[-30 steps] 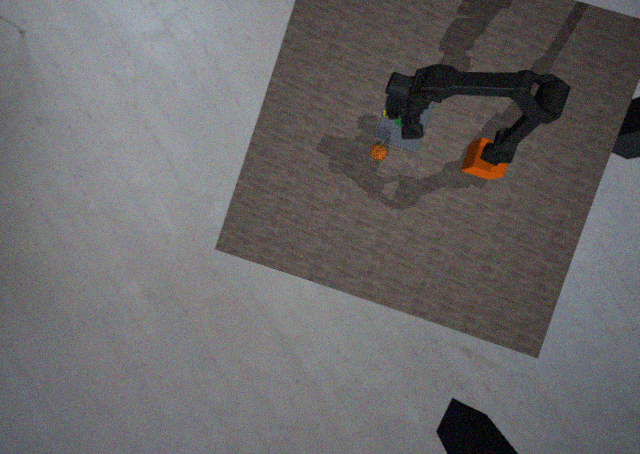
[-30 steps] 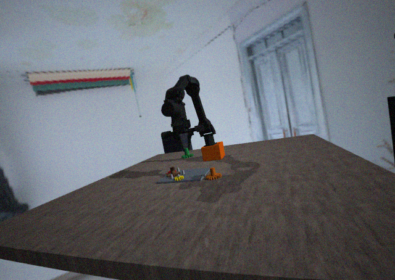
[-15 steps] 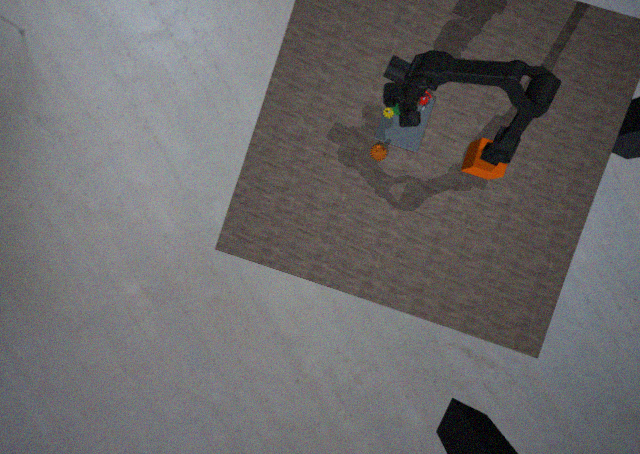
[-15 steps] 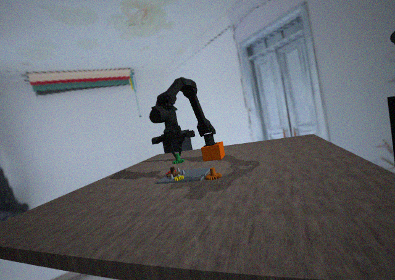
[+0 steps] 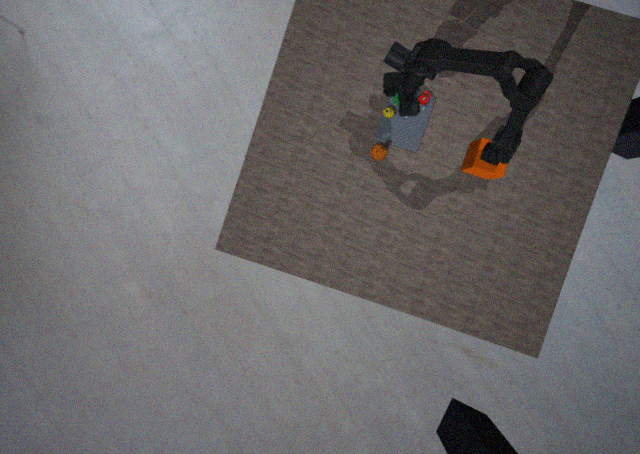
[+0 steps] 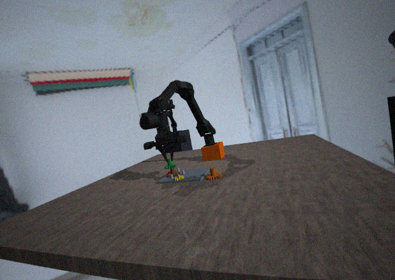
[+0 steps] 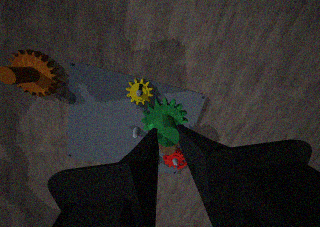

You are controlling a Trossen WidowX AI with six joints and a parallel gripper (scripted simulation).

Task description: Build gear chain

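My gripper [image 6: 169, 160] [image 7: 166, 130] is shut on the handle of the green gear [image 5: 396, 99] [image 6: 170, 166] [image 7: 162, 116] and holds it above the grey board [image 5: 408, 134] [image 6: 194, 176] [image 7: 95, 132]. The yellow gear [image 5: 386, 112] [image 6: 179, 177] [image 7: 133, 92] and the red gear [image 5: 421, 98] [image 7: 180, 158] sit on board pegs. A brown gear [image 6: 173, 171] [image 7: 169, 150] stands on the board by the red gear, mostly hidden by the green one in the wrist view. A bare peg [image 7: 136, 132] shows left of the green gear. A loose orange gear [image 5: 378, 152] [image 6: 213, 176] [image 7: 37, 62] stands beside the board.
An orange box [image 5: 480, 169] [image 6: 212, 152] is on the table at the arm's base side, right of the board in the top and exterior views. A dark box shows behind the arm. The arm hides part of the board in the top view.
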